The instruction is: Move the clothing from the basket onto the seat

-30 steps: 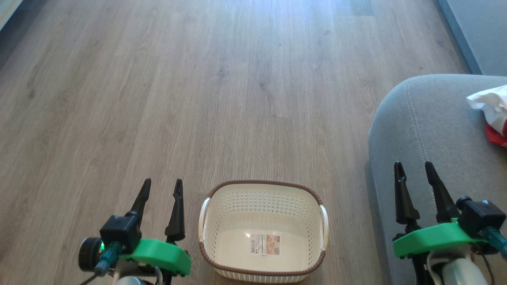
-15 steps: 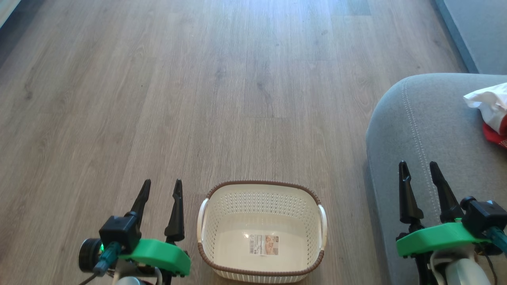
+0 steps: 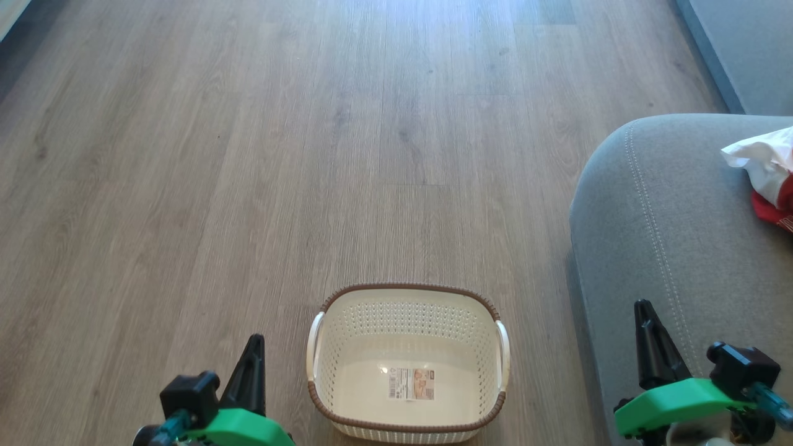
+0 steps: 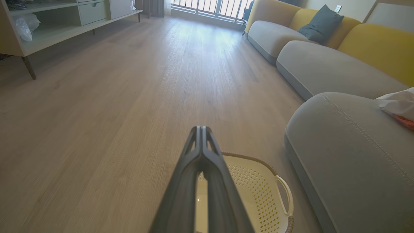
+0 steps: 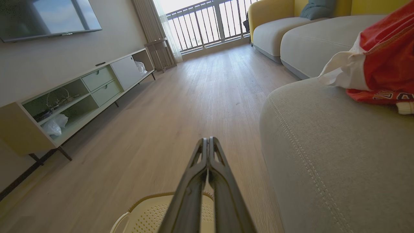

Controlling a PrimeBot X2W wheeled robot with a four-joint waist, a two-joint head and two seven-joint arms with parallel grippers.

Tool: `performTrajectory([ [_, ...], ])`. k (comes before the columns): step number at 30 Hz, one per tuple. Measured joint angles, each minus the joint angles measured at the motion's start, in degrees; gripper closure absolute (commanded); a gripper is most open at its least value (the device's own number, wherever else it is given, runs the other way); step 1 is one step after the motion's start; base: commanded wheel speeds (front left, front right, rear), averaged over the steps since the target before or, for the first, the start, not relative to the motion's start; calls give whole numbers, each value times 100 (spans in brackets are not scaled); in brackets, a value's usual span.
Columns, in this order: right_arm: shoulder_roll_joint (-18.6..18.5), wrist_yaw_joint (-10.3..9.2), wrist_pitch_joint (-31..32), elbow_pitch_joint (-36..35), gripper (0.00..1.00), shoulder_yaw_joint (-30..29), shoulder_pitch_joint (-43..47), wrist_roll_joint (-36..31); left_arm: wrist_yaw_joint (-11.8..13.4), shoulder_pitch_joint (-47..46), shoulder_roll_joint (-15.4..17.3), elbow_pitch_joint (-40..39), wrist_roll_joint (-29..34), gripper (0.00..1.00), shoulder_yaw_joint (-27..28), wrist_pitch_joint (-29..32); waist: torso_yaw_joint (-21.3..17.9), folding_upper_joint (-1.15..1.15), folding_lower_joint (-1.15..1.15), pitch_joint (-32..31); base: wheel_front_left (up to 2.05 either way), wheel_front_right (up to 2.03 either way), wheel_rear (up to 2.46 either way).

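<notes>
Sitting on the wood floor, the basket shows its cream base bare except for a label sticker. Clothing, red and white, lies bunched on the seat at the head view's right edge, well apart from the basket. Left gripper: fingers pressed together, empty, just left of the basket above the floor. Right gripper: fingers pressed together, empty, over the seat's near end, apart from the clothing.
</notes>
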Motion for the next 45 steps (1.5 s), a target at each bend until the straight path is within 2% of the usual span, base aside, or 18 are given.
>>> performTrajectory([
  [45,0,0,711,76,100,-167,-183,2665,-369,-270,40,125,-2829,100,403,645,-156,0,0,109,0,0,0],
])
